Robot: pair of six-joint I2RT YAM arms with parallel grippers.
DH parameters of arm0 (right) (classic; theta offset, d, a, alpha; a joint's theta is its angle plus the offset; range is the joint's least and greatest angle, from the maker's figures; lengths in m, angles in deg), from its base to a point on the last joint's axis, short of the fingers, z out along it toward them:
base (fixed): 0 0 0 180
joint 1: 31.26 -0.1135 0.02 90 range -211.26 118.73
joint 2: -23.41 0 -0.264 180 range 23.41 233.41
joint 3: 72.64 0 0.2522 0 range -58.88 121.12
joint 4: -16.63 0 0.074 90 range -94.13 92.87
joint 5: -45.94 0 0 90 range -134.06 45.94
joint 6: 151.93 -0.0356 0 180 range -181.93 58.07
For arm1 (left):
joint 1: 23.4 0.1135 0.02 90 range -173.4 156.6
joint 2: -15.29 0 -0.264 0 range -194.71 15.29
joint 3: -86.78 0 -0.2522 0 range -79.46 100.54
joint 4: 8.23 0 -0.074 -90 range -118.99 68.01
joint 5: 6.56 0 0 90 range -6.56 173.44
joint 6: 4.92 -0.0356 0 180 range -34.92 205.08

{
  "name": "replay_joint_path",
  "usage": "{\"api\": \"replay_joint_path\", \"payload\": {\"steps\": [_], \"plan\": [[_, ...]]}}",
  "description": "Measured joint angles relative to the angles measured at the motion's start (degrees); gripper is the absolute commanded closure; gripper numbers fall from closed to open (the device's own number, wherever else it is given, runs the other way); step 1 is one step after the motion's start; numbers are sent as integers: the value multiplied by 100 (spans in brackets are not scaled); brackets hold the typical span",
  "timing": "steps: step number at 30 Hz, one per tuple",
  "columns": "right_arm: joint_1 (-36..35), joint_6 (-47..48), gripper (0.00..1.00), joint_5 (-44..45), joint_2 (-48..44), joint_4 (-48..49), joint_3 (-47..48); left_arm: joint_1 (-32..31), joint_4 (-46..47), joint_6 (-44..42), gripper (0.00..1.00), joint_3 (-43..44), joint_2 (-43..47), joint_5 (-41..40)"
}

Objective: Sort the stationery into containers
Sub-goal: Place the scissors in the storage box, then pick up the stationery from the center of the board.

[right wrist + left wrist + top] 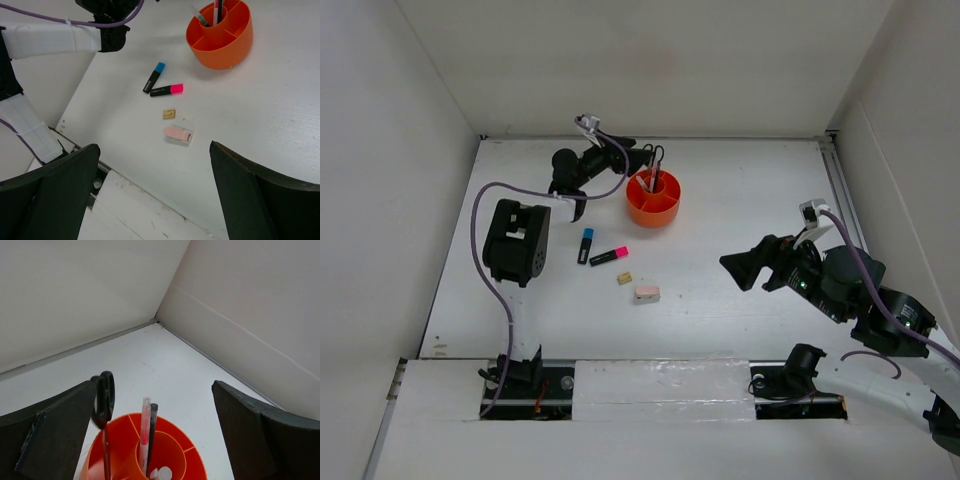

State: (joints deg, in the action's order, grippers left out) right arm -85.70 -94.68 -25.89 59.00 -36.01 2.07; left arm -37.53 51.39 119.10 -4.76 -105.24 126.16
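Four things are not in the orange pot [651,213] yet: a blue-capped highlighter [153,77], a pink-capped highlighter [166,90], a small tan eraser [169,114] and a bigger pink eraser [177,134]. They lie on the table [750,190], ahead of the right gripper [154,146] and lower down. Its jaws are wide apart and hold nothing.

The left gripper [152,390] hangs just over the pot, jaws wide and holding nothing too. Right under it stand the scissors [103,397], a pink pencil [145,430] and a dark pen [152,435].

I think the highlighters are light, hard and smooth. They may roll or slip, so pinch one across the middle of its body. The erasers look small, low and a bit soft. Pinch one across its short sides, with the fingers nearly down on the table.

Bare table lies all around the four things, so a gripper has room to come down. The two highlighters sit close together, so a finger could bump the other one. Over the pot, take care: the tall scissors and pens could get knocked. The white walls are well away from the right gripper.
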Motion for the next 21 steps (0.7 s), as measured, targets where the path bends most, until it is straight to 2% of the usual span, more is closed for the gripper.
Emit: {"api": "replay_joint_path", "payload": {"steps": [5, 9, 12, 16, 18, 21], "plan": [[0, 0, 0, 11, 9, -2, 0, 105, -155, -11, 0, -505, 321, -411], [0, -2, 0, 223, 83, -17, 0, 212, -1526, -334, 0, -809, 1139, -1486], [0, -13, 0, 514, 249, -39, 0, 35, -3176, -693, 0, -693, 2140, -3126], [-9, -20, 0, 800, 507, -66, 0, -535, -5455, -407, 0, -221, 3665, -5396], [-11, -24, 0, 859, 586, -50, -7, -702, -6186, -151, 0, -289, 4577, -6019], [-22, -28, 0, 857, 671, 28, -7, -713, -6446, 197, 0, -1099, 6142, -6269]]}}
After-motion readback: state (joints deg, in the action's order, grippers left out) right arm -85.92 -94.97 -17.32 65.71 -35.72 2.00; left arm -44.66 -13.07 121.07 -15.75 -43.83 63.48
